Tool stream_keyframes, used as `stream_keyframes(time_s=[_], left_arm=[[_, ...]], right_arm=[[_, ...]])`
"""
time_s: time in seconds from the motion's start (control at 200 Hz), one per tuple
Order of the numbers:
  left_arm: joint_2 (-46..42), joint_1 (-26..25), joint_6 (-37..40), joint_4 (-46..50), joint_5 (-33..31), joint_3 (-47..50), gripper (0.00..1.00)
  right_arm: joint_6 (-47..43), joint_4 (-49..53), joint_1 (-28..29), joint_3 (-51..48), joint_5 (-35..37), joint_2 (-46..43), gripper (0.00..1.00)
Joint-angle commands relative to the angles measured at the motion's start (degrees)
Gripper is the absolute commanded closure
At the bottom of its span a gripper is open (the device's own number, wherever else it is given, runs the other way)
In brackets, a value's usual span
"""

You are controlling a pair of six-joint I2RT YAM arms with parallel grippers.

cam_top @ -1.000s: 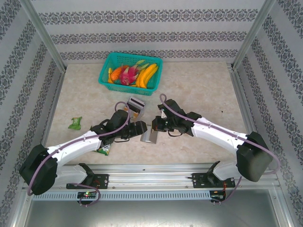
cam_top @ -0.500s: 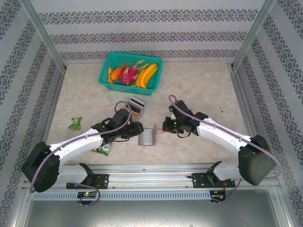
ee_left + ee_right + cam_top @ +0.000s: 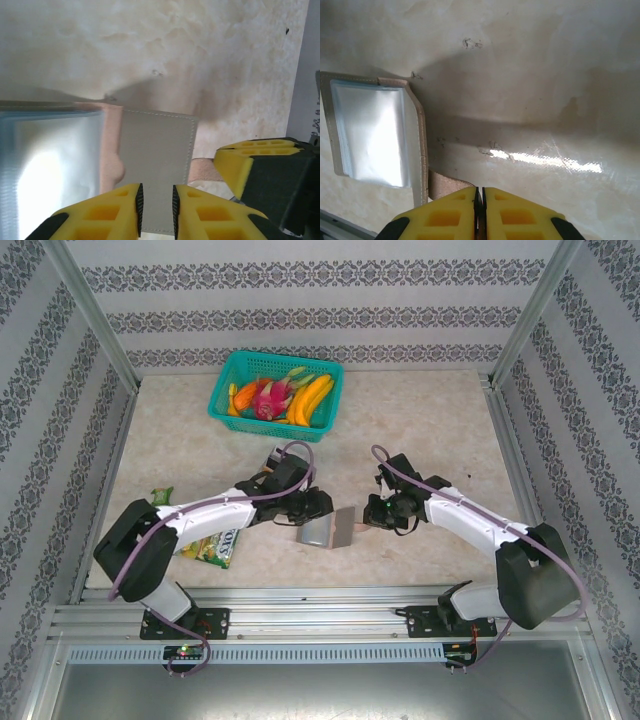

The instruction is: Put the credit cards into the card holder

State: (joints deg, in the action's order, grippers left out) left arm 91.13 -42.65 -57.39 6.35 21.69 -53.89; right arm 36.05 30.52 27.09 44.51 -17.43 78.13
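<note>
Currently the wallet (image 3: 318, 534) is lying open on the table (image 3: 430, 420) between my arms, its tan strap (image 3: 445, 184) poking from its edge, I'm guessing. Left gripper (image 3: 156, 194) fingers are sitting narrowly apart over its grey flap; right gripper (image 3: 480, 194) fingers are just starting to open beside the strap.

A pale beige desk (image 3: 420, 420) with a mottled, stone-like finish lies inside a three-sided booth. The back wall (image 3: 320, 300), left wall (image 3: 40, 420) and right wall (image 3: 600, 410) carry white paper crossed by bands of grey damask pattern. Slanting aluminium posts (image 3: 90, 310) stand at the rear corners. A ribbed aluminium rail (image 3: 320, 605) runs along the near edge, with a perforated metal strip (image 3: 320, 652) and a plain grey sheet (image 3: 320, 690) below it. Light comes from overhead: in the right wrist view a bright streak of glare (image 3: 545, 160) lies across the surface, beside a soft grey shadow (image 3: 485, 85).
</note>
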Motion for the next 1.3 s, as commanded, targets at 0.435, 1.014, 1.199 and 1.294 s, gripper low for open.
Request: stream_keyframes(time_s=[0.435, 1.014, 1.199, 1.294], left_arm=[[17.03, -1.06, 2.91, 2.31, 4.92, -10.65, 0.83], [19.07, -1.03, 1.67, -0.81, 2.36, -7.73, 0.86], [17.94, -0.85, 1.92, -0.75, 1.9, -6.92, 0.86], [17.84, -0.68, 2.53, -0.58, 1.87, -6.85, 0.86]], right_arm=[[4.96, -1.99, -0.58, -1.47, 6.13, -3.39, 0.79], [15.38, -12.54, 7.08, -3.29, 1.75, -4.58, 0.99], [13.37, -10.5, 8.75, -1.42, 4.92, 1.94, 1.0], [12.55, -14.8, 8.37, -2.88, 2.14, 4.29, 0.99]])
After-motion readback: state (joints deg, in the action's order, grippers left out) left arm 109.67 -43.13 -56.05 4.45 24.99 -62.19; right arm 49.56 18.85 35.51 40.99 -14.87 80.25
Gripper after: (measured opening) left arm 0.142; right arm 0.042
